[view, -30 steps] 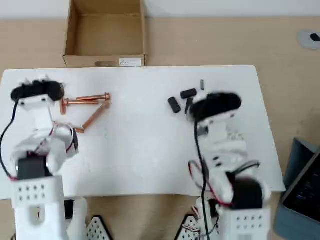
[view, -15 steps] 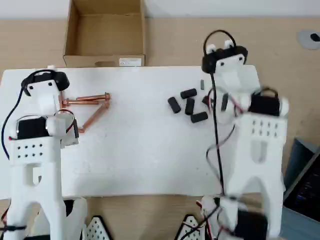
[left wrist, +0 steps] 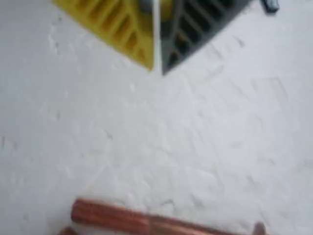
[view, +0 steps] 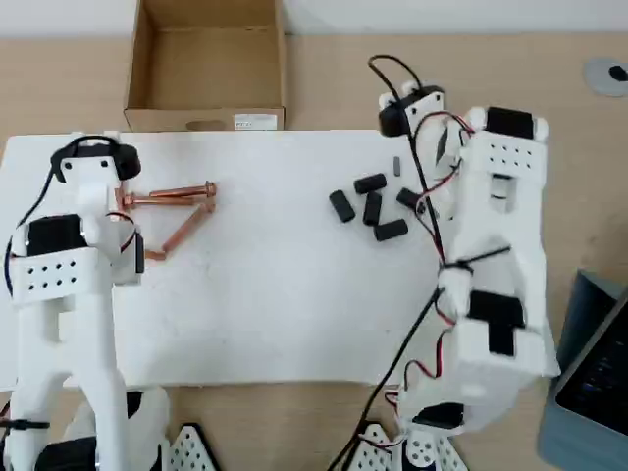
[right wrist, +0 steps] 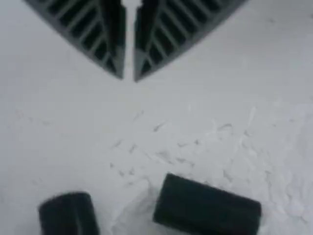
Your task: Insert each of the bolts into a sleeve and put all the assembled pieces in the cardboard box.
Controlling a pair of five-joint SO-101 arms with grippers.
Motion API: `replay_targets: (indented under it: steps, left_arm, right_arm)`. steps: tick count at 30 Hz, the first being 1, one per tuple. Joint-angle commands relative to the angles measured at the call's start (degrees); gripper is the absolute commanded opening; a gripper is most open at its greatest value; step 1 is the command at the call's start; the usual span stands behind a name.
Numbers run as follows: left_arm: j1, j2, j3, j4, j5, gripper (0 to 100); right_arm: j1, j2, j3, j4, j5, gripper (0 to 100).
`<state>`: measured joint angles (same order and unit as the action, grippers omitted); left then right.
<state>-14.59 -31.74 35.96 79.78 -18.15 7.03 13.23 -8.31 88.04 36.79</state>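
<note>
At least four copper bolts lie on the left part of the white mat, two side by side and one slanted below them. My left arm stands just left of them. In the left wrist view my left gripper is shut and empty above the mat, with one bolt a short way off. Several black sleeves lie on the mat's right part. My right arm is beside them. My right gripper is shut and empty, near two sleeves. The cardboard box stands open and empty beyond the mat.
A small dark piece lies just past the sleeves. A grey device sits off the mat at the right edge, and a grey disc at the far right corner. The mat's middle is bare.
Both arms have stretched out from a folded pose toward the far side of the mat. The right arm reached forward past the sleeves, uncovering them all.
</note>
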Motion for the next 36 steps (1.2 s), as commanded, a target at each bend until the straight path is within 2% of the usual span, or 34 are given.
replay_targets:
  steps: [1,3,9,19,36]
  left_arm:
    - [-0.26,0.84,-2.9,2.73,-0.35,9]
    - [-0.26,1.36,-2.9,2.99,-0.35,12]
    - [-0.18,1.45,-2.81,2.81,-0.35,13]
    - [-0.18,1.45,-2.46,2.73,-0.35,13]
    - [-0.18,1.45,-2.29,2.73,-0.44,13]
  right_arm:
    - [0.22,2.95,-6.29,0.7,4.31,9.8]
    - [0.22,4.53,-8.04,1.05,6.68,13.2]
    - [-1.98,9.54,-12.79,4.84,12.31,18.2]
    - [-4.35,18.33,-21.23,5.01,11.87,19.3]
    - [-4.44,35.82,-35.12,5.01,11.78,19.2]
